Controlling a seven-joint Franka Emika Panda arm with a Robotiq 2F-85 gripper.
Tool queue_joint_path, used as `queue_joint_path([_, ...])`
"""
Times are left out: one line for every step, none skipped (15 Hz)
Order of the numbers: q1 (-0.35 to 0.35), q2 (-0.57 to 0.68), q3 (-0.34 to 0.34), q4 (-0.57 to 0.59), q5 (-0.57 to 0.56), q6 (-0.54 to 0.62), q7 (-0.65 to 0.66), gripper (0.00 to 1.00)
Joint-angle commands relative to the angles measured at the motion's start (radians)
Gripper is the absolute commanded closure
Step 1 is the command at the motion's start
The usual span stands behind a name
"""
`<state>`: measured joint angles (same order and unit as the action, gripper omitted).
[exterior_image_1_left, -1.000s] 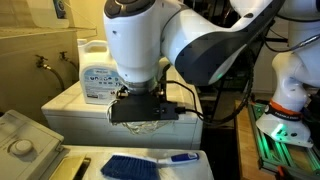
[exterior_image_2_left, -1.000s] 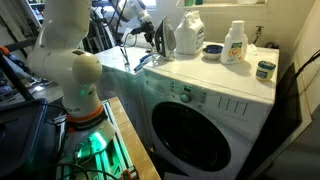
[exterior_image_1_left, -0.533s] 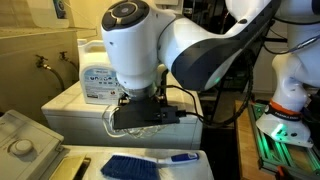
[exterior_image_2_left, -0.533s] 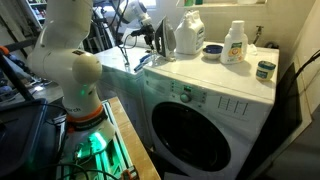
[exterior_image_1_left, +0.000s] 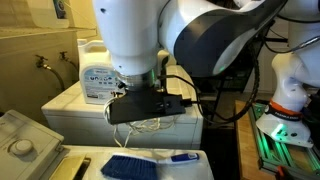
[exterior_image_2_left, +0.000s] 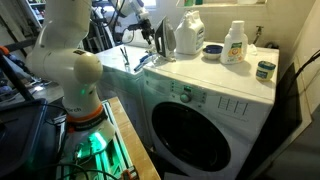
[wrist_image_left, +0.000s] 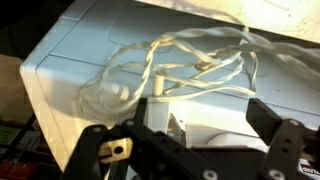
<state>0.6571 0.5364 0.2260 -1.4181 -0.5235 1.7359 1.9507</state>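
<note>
The end effector (wrist_image_left: 190, 150) hangs with its fingers apart, holding nothing. The white cord (wrist_image_left: 170, 70) hangs loose against the washer's side, toward 12 o'clock from it.

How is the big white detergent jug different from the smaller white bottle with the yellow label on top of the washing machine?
The big white detergent jug is taller and wider than the smaller white bottle with the yellow label. The jug stands nearer the gripper; the bottle stands nearer the small dark jar. Both stand upright on the white washing machine.
</note>
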Motion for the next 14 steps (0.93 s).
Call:
queue_joint_path([0.03,-0.055,-0.019,-0.01,0.025,-0.102,-0.069,0.0])
queue_joint_path([0.034,-0.069,-0.018,-0.014,0.022,-0.137,-0.088,0.0])
queue_joint_path([0.036,-0.091,-0.017,-0.021,0.017,-0.164,-0.104,0.0])
queue_joint_path([0.037,-0.106,-0.015,-0.022,0.017,-0.191,-0.119,0.0])
queue_joint_path([0.036,-0.124,-0.011,-0.022,0.02,-0.212,-0.137,0.0])
queue_joint_path([0.037,-0.138,-0.009,-0.02,0.019,-0.237,-0.151,0.0])
queue_joint_path([0.035,-0.157,-0.005,-0.024,0.02,-0.254,-0.172,0.0])
queue_joint_path([0.032,-0.176,-0.002,-0.031,0.018,-0.265,-0.194,0.0])
queue_joint_path([0.029,-0.194,0.003,-0.04,0.02,-0.268,-0.212,0.0])
queue_joint_path([0.021,-0.215,0.008,-0.052,0.026,-0.262,-0.241,0.0])
queue_joint_path([0.016,-0.233,0.013,-0.065,0.031,-0.249,-0.271,0.0])
queue_joint_path([0.012,-0.247,0.017,-0.072,0.035,-0.246,-0.298,0.0])
queue_joint_path([0.008,-0.258,0.021,-0.079,0.043,-0.246,-0.326,0.0])
queue_joint_path([0.003,-0.274,0.024,-0.09,0.045,-0.237,-0.346,0.0])
